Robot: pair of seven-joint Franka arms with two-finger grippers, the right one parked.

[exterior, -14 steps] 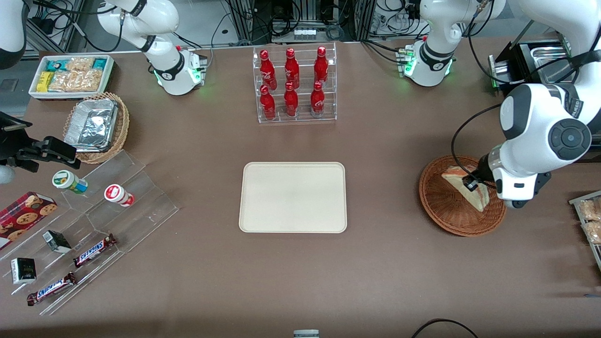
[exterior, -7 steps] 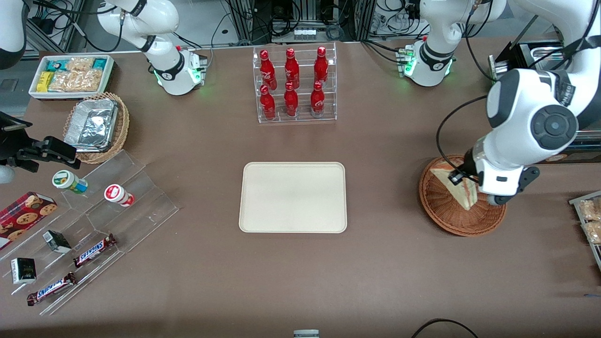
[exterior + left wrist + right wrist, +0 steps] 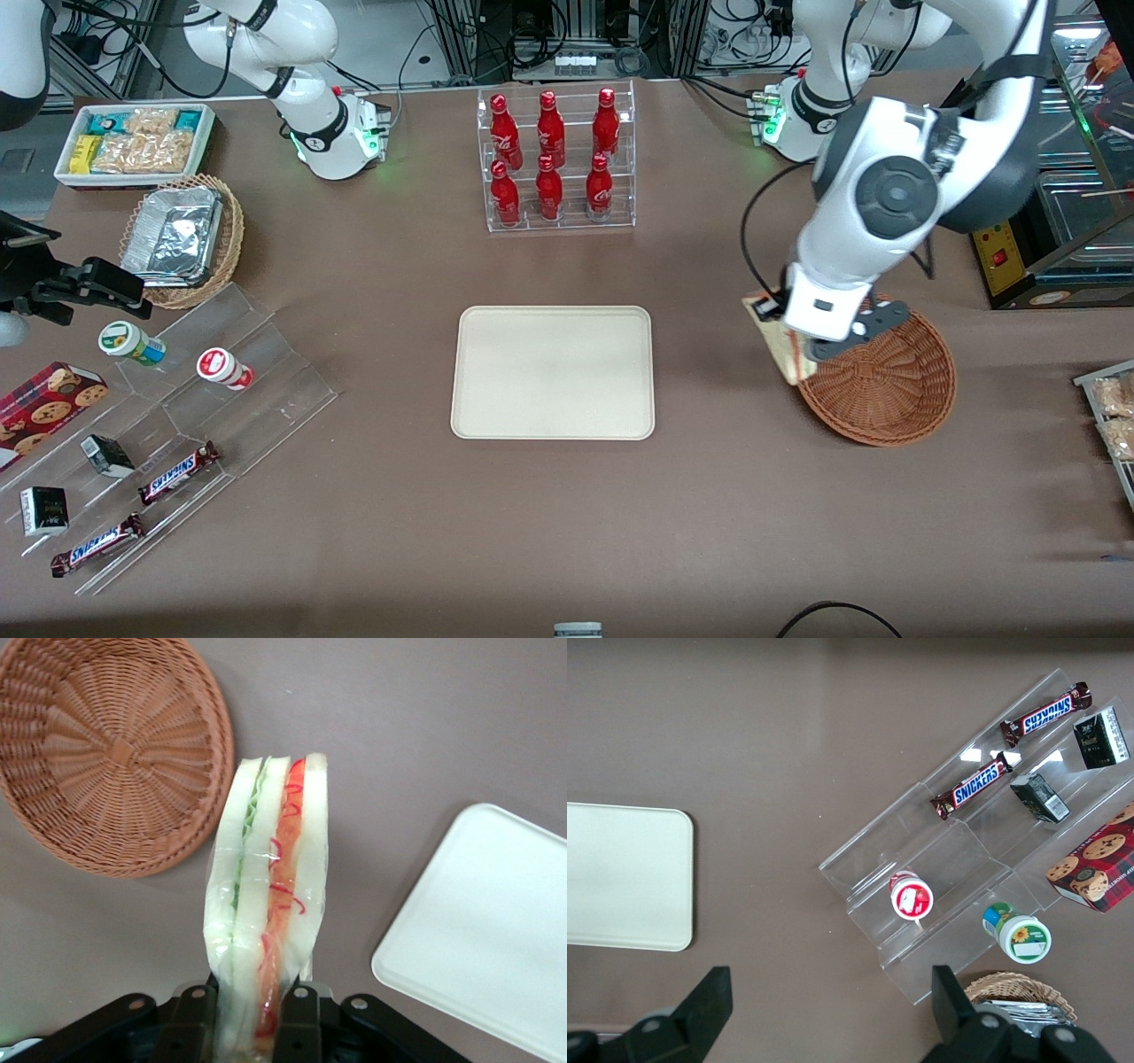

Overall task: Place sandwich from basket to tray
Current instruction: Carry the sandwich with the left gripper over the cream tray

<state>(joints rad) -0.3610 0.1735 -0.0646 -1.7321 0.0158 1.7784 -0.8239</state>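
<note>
**One sandwich clamped in the gripper, raised clear of the basket**

One item is held by the gripper (image 3: 257, 1014): the sandwich (image 3: 266, 912). In the left wrist view, the two black fingers (image 3: 197, 1014) press against the flat bread faces, one on each side, closed onto the wedge. The cut edge points away from the gripper and shows green filling along one layer and red-orange filling along the other. A clear film wraps the wedge.

In the front view, the gripper (image 3: 791, 341) sits under the wrist housing of the working arm, and the sandwich (image 3: 772, 341) protrudes from it on the side toward the tray. The sandwich is above the table surface, at the basket's rim on the tray side, no longer inside the bowl.

Just beside the gripper, toward the working arm's end of the table, lies the basket (image 3: 886, 390). Its woven bowl holds nothing. The wrist view shows the basket (image 3: 111, 749) on the brown table (image 3: 425, 735), apart from the sandwich.

Farther from the gripper, toward the parked arm's end of the table, lies the tray (image 3: 554, 372). Its surface is bare. The wrist view shows two rounded corners of the tray (image 3: 487, 939), well apart from the sandwich tip.
</note>
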